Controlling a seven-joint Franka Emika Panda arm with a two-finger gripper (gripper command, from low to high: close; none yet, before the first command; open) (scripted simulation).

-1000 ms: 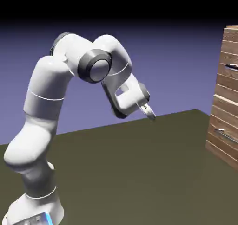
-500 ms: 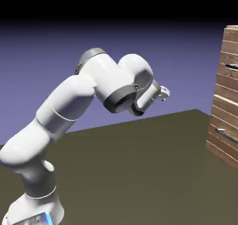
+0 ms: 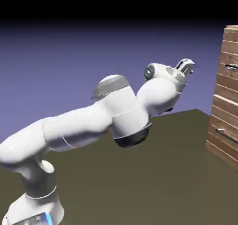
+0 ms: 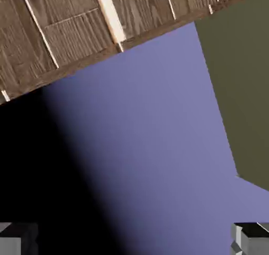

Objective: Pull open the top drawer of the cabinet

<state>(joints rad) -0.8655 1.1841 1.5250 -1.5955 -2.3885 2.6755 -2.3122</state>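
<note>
The cabinet [image 3: 225, 103] of brown horizontal planks stands at the right edge of the exterior view. Its top drawer [image 3: 228, 57] shows a small silver handle [image 3: 231, 67] and looks flush with the cabinet front. My gripper [image 3: 187, 64] hangs in the air left of that handle, at about its height and a clear gap away, touching nothing. In the hand view the cabinet [image 4: 79, 28] runs tilted across the top. The gripper [image 4: 134, 241] is open, its grey fingertips [image 4: 16, 238] far apart at the bottom corners with only black and blue backdrop between them.
A lower drawer has a like silver handle [image 3: 226, 135] below the top one. The dark olive table [image 3: 139, 173] stretches between my base [image 3: 35, 205] and the cabinet. The arm lies stretched out low over it, elbow [image 3: 125, 122] in mid-picture.
The arm has unfolded and reached right toward the cabinet. The gripper has risen from well above the table to the top handle's height. Its jaws have stayed open.
</note>
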